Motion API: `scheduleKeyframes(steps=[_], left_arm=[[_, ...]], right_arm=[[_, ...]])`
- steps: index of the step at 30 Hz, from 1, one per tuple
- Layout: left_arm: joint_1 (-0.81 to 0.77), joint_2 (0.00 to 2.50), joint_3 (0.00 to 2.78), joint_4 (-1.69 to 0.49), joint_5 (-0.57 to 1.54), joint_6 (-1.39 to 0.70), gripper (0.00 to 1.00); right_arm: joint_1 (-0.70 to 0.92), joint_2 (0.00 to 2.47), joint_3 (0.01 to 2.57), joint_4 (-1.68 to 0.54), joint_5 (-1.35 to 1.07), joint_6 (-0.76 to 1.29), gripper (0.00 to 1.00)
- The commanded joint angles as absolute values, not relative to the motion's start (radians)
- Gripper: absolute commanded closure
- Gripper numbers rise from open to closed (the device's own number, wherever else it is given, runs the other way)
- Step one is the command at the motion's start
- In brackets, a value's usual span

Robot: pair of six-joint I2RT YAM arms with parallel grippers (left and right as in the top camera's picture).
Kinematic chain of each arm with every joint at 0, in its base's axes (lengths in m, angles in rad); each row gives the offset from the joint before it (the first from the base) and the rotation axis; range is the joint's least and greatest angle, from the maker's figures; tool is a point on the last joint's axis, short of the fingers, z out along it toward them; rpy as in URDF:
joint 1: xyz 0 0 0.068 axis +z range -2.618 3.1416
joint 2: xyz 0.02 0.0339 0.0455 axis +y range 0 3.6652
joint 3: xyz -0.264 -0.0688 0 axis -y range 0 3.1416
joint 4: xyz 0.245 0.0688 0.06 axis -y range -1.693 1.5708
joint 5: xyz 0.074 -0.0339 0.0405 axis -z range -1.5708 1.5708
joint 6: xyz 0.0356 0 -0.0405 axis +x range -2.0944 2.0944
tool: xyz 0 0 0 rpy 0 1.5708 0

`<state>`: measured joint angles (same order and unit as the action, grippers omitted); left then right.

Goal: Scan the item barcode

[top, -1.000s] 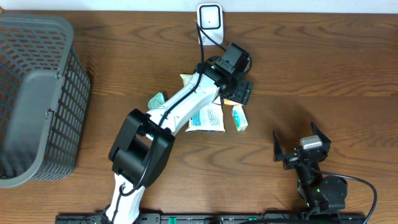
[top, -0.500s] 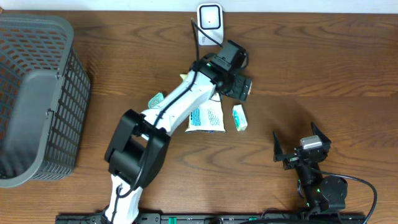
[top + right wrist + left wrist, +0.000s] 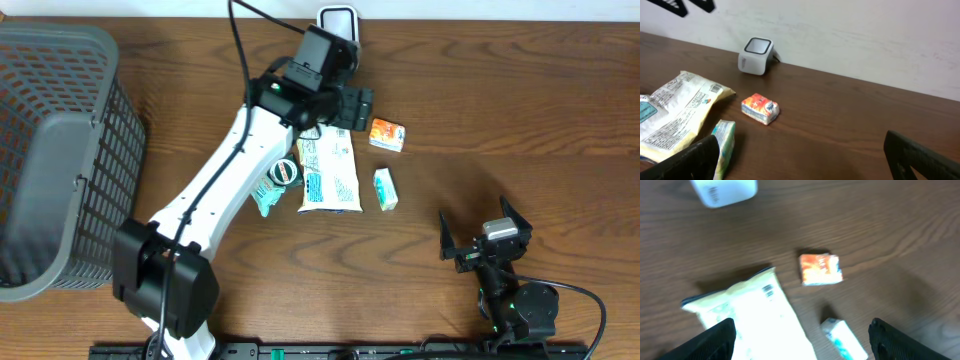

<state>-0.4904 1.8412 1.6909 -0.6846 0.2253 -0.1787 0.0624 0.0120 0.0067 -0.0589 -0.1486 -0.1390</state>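
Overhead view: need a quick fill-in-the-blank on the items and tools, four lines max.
1. The pack nearest the left tool is ____ in colour.
2. The bag lies with its ____ facing up.
3. The left tool and the right tool both stand ____.
4. The basket sits at the ____ end of the table.
Missing words: orange; barcode; open; left.

orange packet, white scanner, grey basket

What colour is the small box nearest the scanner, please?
Orange; the box shows best in right wrist view.
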Motion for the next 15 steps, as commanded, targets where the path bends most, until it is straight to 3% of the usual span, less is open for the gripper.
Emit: scheduleKeyframes(steps=[1, 15], left_arm=[[-0.440, 1.789, 1.703, -0.716, 0.197, -0.153, 0.16], [-0.319, 1.690, 1.703, -0.853, 0.197, -0.089, 0.16]], right_arm=[[0.069, 0.007, 0.006, -0.063, -0.148, -0.128, 0.01], [0.069, 0.007, 0.006, -0.063, -0.148, -0.128, 0.01]])
